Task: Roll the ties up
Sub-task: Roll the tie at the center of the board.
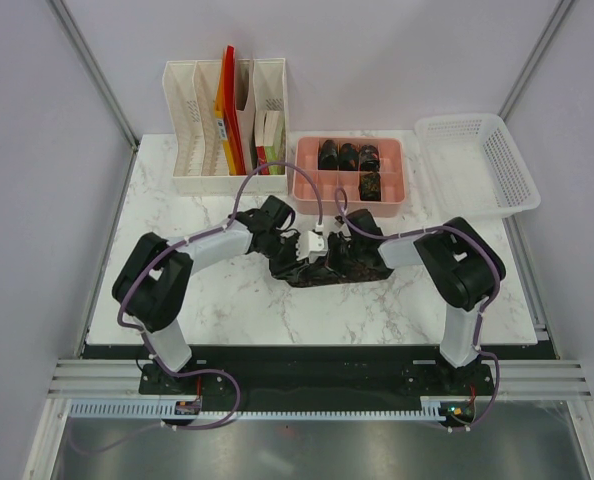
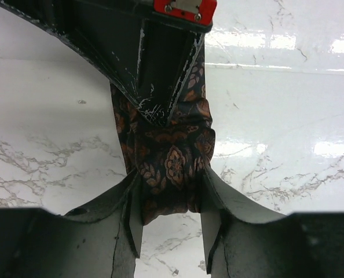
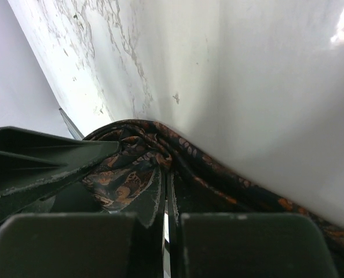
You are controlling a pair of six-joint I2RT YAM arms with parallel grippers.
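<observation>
Top external: tie (image 1: 322, 274) lengthwise left-right

Overhead rear view of table (image 1: 227, 300); both wrist views close on tie (image 2: 172, 162).

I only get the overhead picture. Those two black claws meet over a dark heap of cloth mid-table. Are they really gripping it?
Observer: The right wrist camera shows the right gripper shut, a thin fold of the tie pinched between its fingers.
Visitor: And the left one?
Observer: Its own camera shows the left gripper with bunched fabric filling its gap, touching both fingers.
Visitor: What's the pattern?
Observer: Orange-brown leaves and flowers on near-black.
</observation>
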